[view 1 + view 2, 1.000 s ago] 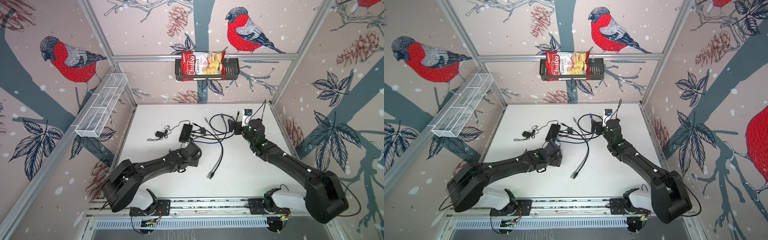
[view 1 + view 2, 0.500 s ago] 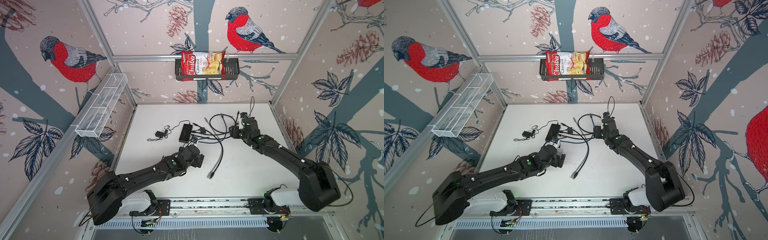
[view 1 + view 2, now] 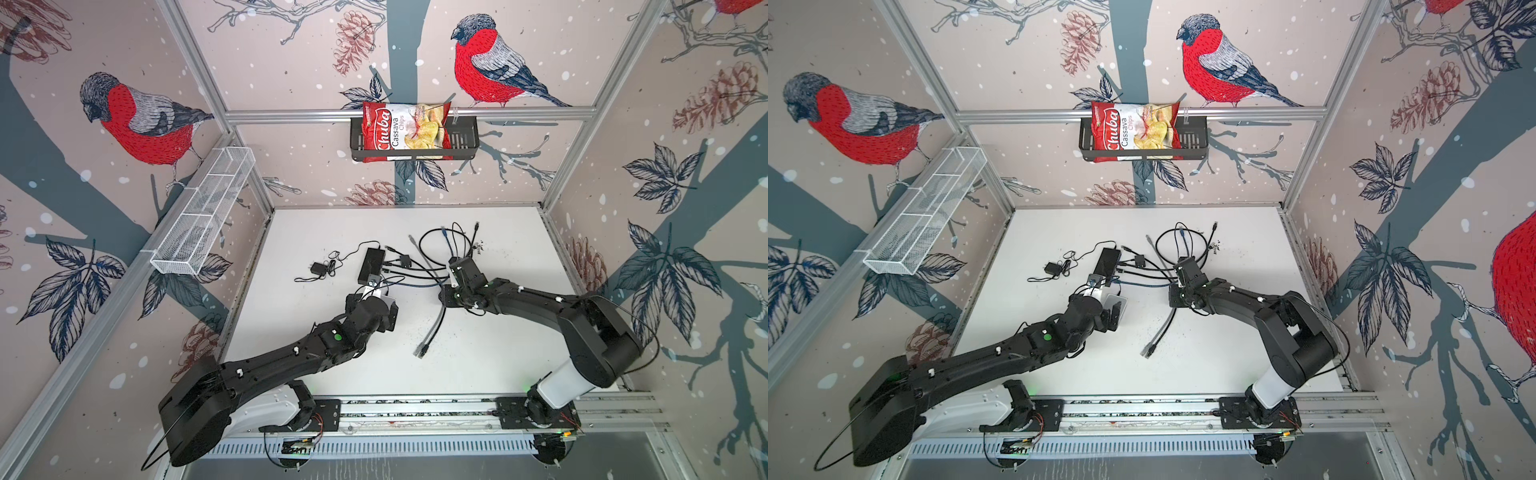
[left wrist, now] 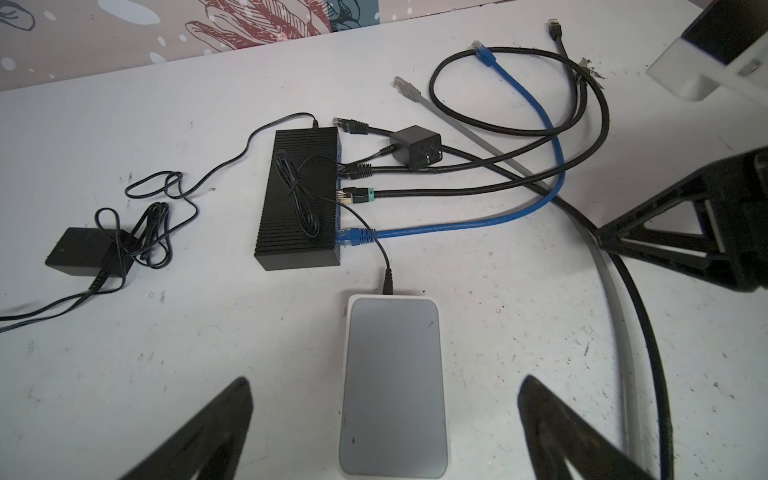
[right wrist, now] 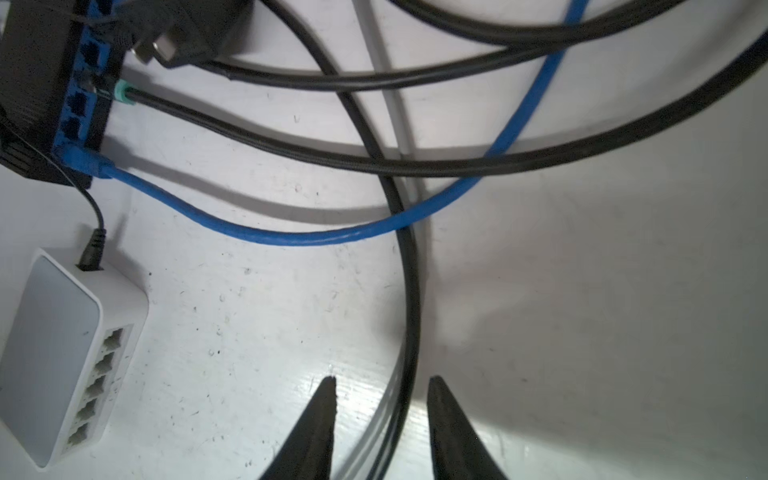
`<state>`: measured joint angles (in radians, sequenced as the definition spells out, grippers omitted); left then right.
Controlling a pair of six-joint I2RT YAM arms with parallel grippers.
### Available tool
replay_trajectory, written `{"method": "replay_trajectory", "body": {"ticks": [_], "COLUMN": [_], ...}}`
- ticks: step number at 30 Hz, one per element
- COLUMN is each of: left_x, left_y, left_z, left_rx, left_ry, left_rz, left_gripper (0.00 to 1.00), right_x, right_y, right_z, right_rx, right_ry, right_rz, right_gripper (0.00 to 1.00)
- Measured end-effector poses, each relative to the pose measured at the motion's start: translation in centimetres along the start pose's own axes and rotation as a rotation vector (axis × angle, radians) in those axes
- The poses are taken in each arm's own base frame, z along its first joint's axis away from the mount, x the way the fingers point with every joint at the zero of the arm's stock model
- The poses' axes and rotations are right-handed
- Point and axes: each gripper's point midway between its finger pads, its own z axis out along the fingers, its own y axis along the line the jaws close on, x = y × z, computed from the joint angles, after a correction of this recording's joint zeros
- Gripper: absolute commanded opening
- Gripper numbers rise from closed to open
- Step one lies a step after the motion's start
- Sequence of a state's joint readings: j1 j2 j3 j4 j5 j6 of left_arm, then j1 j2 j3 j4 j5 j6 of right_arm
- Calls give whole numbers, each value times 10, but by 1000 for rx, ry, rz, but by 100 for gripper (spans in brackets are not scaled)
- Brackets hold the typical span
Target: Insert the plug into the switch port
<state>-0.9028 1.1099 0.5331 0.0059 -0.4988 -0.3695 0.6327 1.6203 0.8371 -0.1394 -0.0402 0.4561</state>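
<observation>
Plug lies loose near-centre on table, at near end of blk cable + grey cable, which run side by side. Far left: pwr adapter w/ tangled lead. Right of it is blk switch, several cables in its right face incl. blue cable. Just nearer sits white switch, port row facing right. Left gripper is over it, fingers wide, one each side, not touching. Right of centre, right gripper is low at table, fingers narrow, straddling blk + grey cables; small gaps show either side.
</observation>
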Motion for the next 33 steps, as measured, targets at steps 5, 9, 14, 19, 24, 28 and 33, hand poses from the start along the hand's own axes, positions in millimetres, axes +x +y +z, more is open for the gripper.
{"method": "replay_trajectory", "body": {"ticks": [5, 9, 14, 19, 24, 28, 33], "left_x": [-1, 0, 4, 3, 1, 2, 4], "left_y": [7, 7, 8, 7, -1, -23, -59], "left_z": [1, 2, 3, 4, 4, 2, -4], "left_rx": [-6, 7, 12, 27, 70, 199, 365], "left_ry": [-18, -21, -19, -25, -35, -40, -64], "left_rz": [-20, -25, -27, -26, -6, 55, 130], "left_gripper": [98, 98, 98, 98, 98, 98, 98], "right_x": [5, 3, 1, -5, -28, -39, -41], "right_y": [-4, -4, -5, -2, 11, 17, 18], "right_z": [10, 14, 15, 4, -27, -48, -53], "right_rx": [27, 46, 71, 79, 33, 12, 9], "right_ry": [24, 20, 17, 0, -83, -123, -126], "right_rz": [23, 34, 30, 24, 28, 48, 72], "right_gripper": [21, 12, 1, 0, 0, 0, 0]}}
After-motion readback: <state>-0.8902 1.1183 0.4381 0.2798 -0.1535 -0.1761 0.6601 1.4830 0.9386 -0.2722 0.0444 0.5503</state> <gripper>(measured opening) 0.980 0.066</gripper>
